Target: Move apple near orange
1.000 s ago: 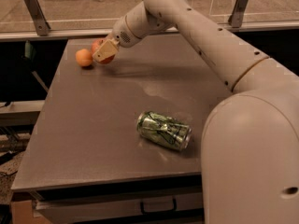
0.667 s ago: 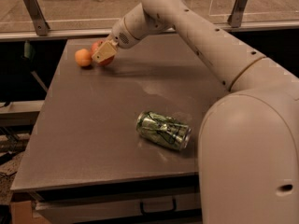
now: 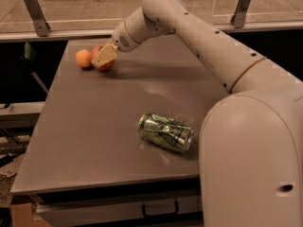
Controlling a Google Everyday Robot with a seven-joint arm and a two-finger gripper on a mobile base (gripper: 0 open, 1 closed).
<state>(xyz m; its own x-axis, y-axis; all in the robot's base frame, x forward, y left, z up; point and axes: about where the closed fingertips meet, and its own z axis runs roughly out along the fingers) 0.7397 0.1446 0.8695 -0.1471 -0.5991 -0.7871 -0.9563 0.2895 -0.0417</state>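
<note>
Matt grey table (image 3: 90, 145), shiny crumpled metal can (image 3: 165, 132), smooth orange (image 3: 84, 58), smooth-skinned apple (image 3: 107, 65) behind matt cream plastic gripper (image 3: 103, 57).

No legible text, even on gripper (image 3: 104, 56) at the apple (image 3: 107, 65)

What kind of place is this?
Likely a robot test area indoors: a plain grey table with a drawer, a railing behind, and the gripper at the apple beside the orange.

Table (image 3: 94, 126), orange (image 3: 83, 58), apple (image 3: 107, 65) under hand (image 3: 104, 56), green can (image 3: 165, 132)
</note>
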